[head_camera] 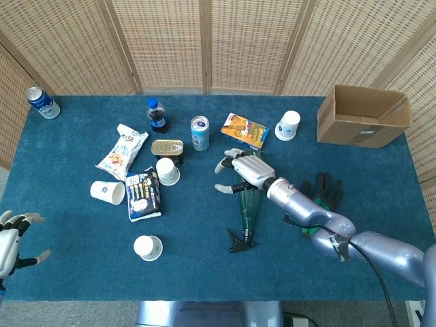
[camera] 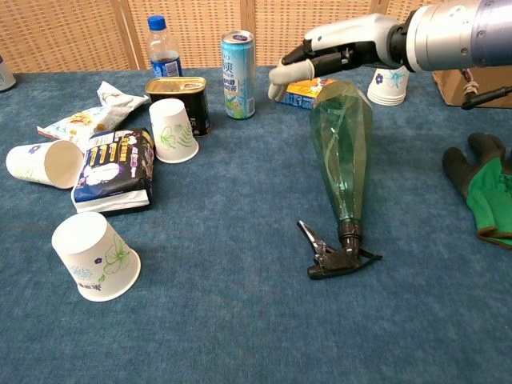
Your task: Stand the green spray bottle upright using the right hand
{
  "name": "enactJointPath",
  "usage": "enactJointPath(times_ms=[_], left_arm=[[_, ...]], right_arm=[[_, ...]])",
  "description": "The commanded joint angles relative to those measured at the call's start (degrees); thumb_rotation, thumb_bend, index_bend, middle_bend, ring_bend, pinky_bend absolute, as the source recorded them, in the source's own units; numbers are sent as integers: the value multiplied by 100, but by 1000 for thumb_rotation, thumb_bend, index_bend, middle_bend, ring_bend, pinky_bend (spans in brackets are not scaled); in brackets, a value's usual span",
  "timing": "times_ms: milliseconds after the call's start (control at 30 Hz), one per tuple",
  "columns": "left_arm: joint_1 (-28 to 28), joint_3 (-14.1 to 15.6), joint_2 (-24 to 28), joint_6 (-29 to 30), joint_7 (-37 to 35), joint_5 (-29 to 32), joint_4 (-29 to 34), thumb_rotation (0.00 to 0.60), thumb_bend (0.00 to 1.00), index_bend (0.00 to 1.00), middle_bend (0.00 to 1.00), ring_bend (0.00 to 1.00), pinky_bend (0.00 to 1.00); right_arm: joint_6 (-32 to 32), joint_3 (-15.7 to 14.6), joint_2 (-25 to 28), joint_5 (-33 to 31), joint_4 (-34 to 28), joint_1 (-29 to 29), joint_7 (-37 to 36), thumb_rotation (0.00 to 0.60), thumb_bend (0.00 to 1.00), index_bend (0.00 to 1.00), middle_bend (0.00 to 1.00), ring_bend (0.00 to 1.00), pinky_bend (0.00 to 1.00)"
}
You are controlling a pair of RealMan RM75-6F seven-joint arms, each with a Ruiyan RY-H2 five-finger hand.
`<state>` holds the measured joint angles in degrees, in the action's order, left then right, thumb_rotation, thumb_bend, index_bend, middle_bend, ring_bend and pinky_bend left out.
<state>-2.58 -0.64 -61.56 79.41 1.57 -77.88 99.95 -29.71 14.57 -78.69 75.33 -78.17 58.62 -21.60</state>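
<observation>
Bottle [camera: 342, 148] — green, translucent, conical — flat on felt [camera: 240, 304].

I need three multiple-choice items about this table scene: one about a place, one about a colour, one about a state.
1. Where is the right hand?
A. above the wide end of the green spray bottle
B. inside the cardboard box
C. on the glove

2. What colour is the bottle's trigger head?
A. white
B. black
C. red

3. How is the bottle now?
A. upright
B. lying on the table
C. lifted

Answers: 1 A, the open fingers hover over the wide end. 2 B, the trigger is black. 3 B, it lies flat, trigger toward the near edge.
</observation>
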Motion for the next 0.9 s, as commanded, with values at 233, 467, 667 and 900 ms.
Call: enactJointPath(times_ms=[233, 467, 667, 900], left_arm=[[14, 14, 4, 18, -20, -31, 0, 597, 182, 295, 269, 217, 8], [3, 14, -1, 19, -35, -68, -20, 598, 183, 293, 270, 217, 5], [-27, 4, -33, -2, -76, -106, -70, 599, 183, 292, 270, 217, 1], [-139, -25, -88, -95, -91, -197, -109, 597, 183, 292, 270, 217, 1]], right_arm=[[262, -293, -84, -476, 393, 176, 924, 199, 326, 300, 281, 57, 16], [392, -491, 14, -943, 463, 277, 1590, 196, 308, 304, 286, 61, 12], [204, -630, 208, -1513, 264, 275, 2150, 198, 306, 304, 286, 61, 12], [-98, -936, 634, -2356, -163, 178, 2764, 193, 303, 302, 287, 61, 12]])
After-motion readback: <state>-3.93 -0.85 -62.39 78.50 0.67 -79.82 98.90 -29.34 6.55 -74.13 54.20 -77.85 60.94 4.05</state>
